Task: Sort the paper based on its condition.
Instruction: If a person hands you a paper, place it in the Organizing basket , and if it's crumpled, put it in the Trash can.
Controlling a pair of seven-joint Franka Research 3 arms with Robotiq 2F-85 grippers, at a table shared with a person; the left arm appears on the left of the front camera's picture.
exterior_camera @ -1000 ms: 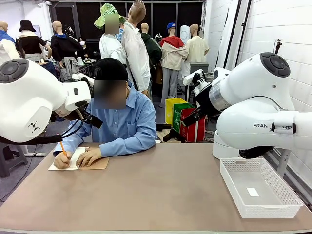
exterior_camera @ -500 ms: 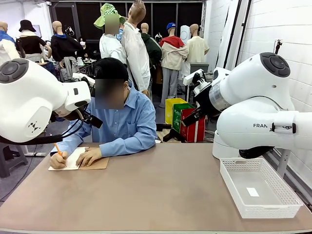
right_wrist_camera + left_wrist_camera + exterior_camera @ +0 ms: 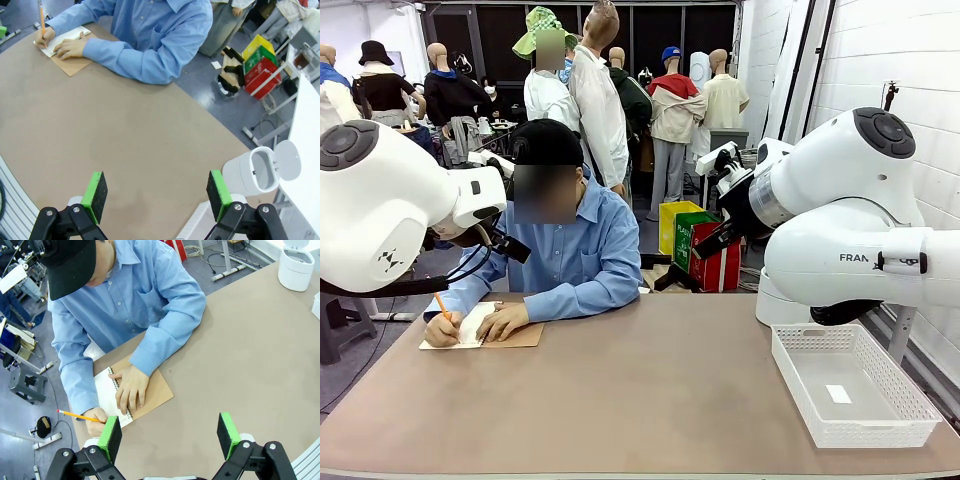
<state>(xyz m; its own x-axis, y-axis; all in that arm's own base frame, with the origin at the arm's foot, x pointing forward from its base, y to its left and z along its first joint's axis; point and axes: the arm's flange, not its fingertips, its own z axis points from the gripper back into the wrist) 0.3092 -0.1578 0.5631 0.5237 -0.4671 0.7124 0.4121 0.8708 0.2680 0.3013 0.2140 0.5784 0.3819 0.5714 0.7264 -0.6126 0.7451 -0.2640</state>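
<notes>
The paper [image 3: 470, 327] [image 3: 104, 390] [image 3: 62, 38] in view is the open white page of a spiral notebook [image 3: 522, 337] [image 3: 156, 390] [image 3: 75, 64] with a brown cardboard cover, lying flat at the far left of the counter [image 3: 650, 400], close to its far edge. A person [image 3: 582, 250] in a blue shirt and black cap sits at that far side and leans over it. One of the person's hands [image 3: 503, 322] [image 3: 131, 390] [image 3: 70, 48] lies flat across the page and the spiral binding. The other [image 3: 444, 331] [image 3: 95, 426] [image 3: 44, 37] rests at the page's left edge and holds an orange pencil [image 3: 445, 305] [image 3: 77, 415] [image 3: 41, 14], its tip on the sheet. Whether anything is written on the page is too small to tell. Well apart from the notebook, at the near right of the counter, stands a white perforated basket [image 3: 790, 375] with a tiny white tag [image 3: 838, 394] lying on its floor. The robot's left hand [image 3: 168, 434] hangs above the counter near the notebook with its green pads [image 3: 110, 437] spread wide and nothing between them. The robot's right hand [image 3: 156, 194] is above bare counter, well away from the page, its pads [image 3: 95, 196] likewise spread apart and gripping nothing. In the front view the two white arms [image 3: 380, 210] [image 3: 860, 200] are raised at either side of the counter.
</notes>
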